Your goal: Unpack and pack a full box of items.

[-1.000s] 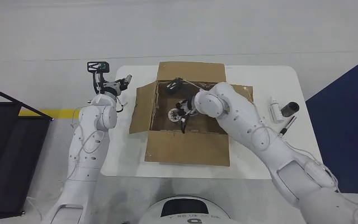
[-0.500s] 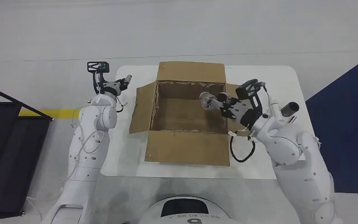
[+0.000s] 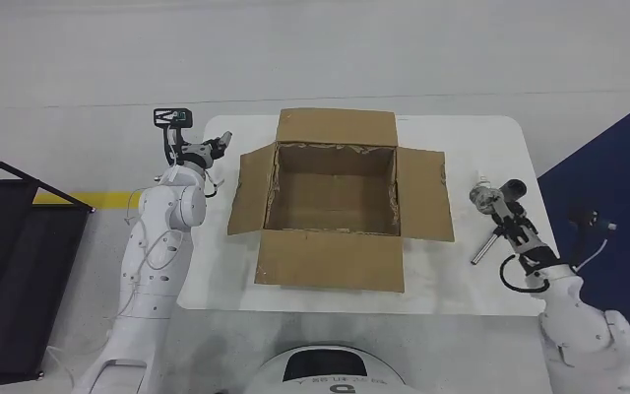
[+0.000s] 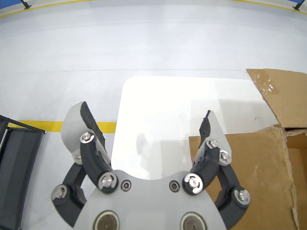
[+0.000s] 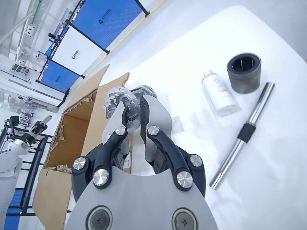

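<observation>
Our right gripper [image 5: 134, 113] clamps a toothed metal wheel [image 5: 117, 101] by the table's [image 3: 443, 286] right edge, near a bottle [image 5: 220, 94], black cylinder [image 5: 243, 75] and steel rod [image 5: 242, 132]. Our left gripper [image 4: 146, 111] hangs released at the far-left corner; the cardboard box [image 3: 330, 261] (flaps spread) sits mid-table.

We count one cardboard box [image 3: 330, 261], and it has four flaps, all folded out. We count one white table [image 3: 472, 138]. Of small items we make it four in all, one of each kind: one white bottle [image 5: 220, 92], one black cylinder [image 5: 244, 75], one metal rod [image 5: 242, 135] with one black band round it, and one round toothed metal part [image 5: 120, 101]. Three of these four are on the table; one is held in the right gripper [image 5: 133, 111]. We count two grippers, that one and the left gripper [image 4: 145, 109], each with two fingers
</observation>
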